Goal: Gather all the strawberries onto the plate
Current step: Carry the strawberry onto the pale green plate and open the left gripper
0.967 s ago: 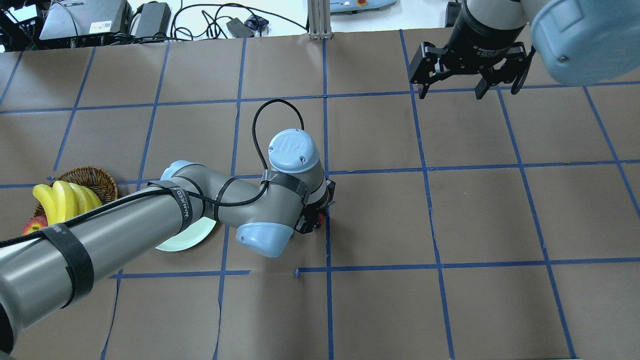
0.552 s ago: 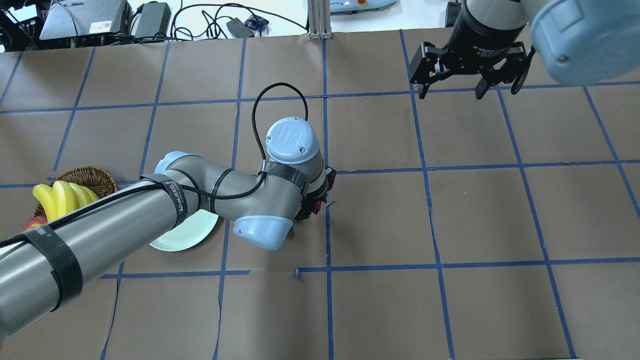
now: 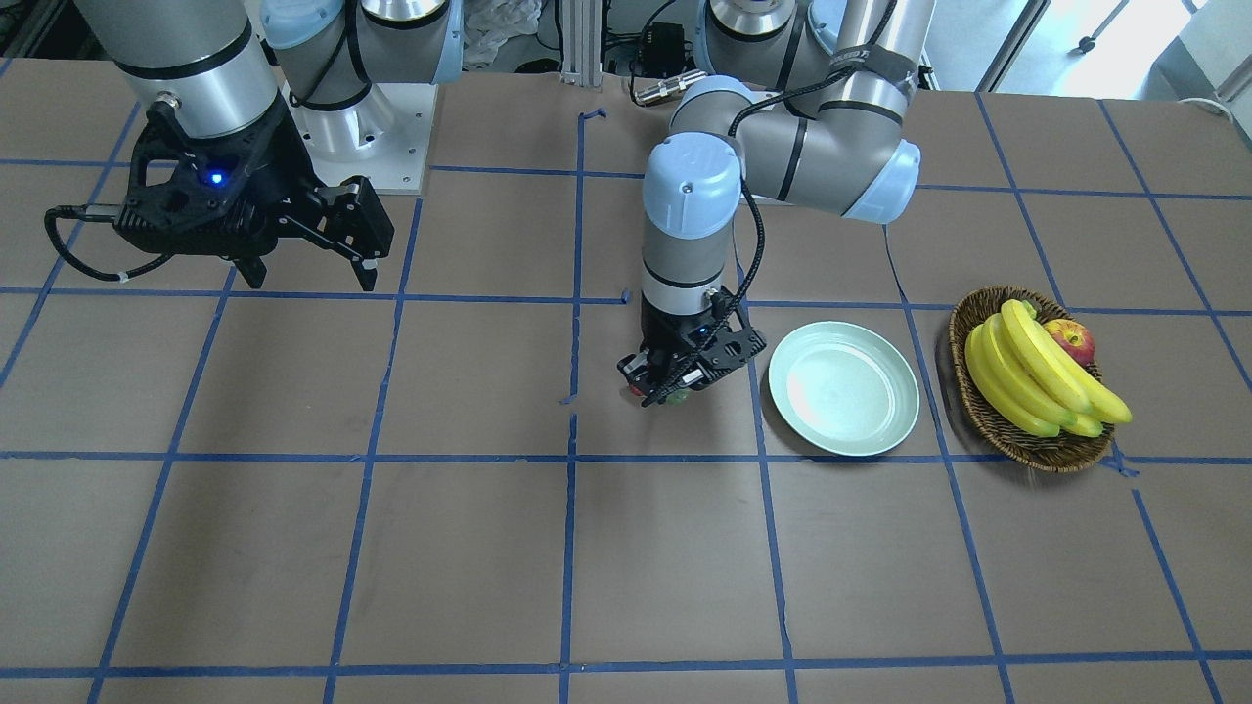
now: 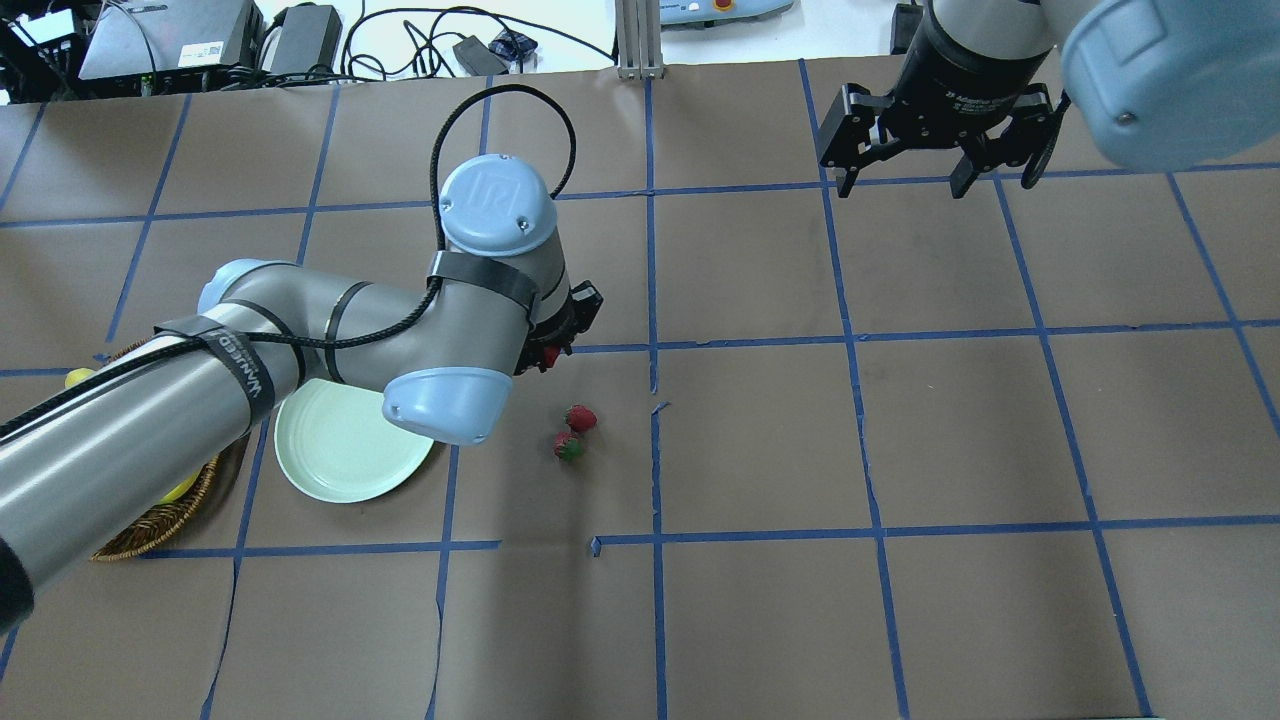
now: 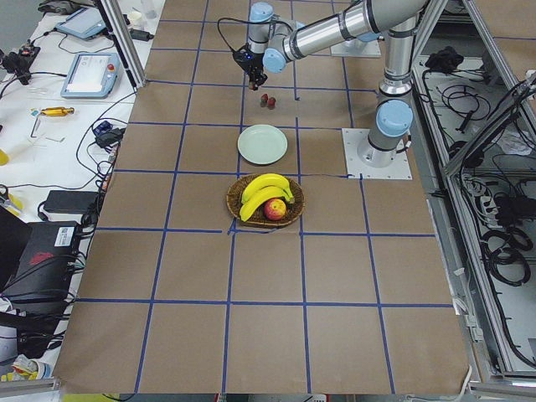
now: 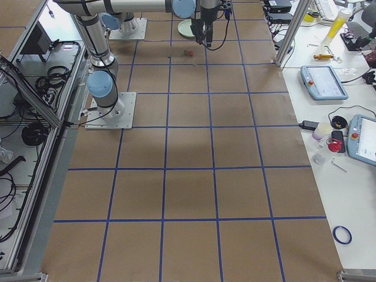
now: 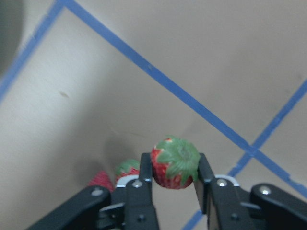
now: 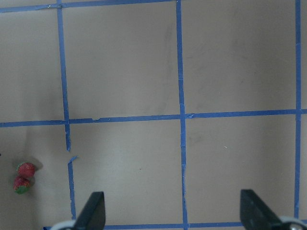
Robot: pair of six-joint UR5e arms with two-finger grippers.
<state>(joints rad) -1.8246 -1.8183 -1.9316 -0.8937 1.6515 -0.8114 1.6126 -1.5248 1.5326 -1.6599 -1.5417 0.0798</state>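
Observation:
My left gripper (image 7: pixel 175 167) is shut on a red strawberry (image 7: pixel 174 162) with a green cap and holds it above the table; in the overhead view the gripper (image 4: pixel 552 352) sits just right of the pale green plate (image 4: pixel 330 455). Two more strawberries (image 4: pixel 581 417) (image 4: pixel 568 447) lie side by side on the brown paper, right of the plate and below the gripper. They also show in the right wrist view (image 8: pixel 26 168). The plate (image 3: pixel 843 388) holds nothing. My right gripper (image 4: pixel 905 185) is open and empty at the far right.
A wicker basket (image 3: pixel 1037 450) with bananas (image 3: pixel 1037 372) and an apple (image 3: pixel 1071 339) stands beside the plate, on the side away from the strawberries. My left arm's elbow (image 4: pixel 440 400) overhangs part of the plate. Blue tape lines grid the brown paper.
My left gripper has risen and moved left and away from the robot, holding one strawberry. The two other strawberries, hidden under the wrist before, now show. The right arm has not moved.

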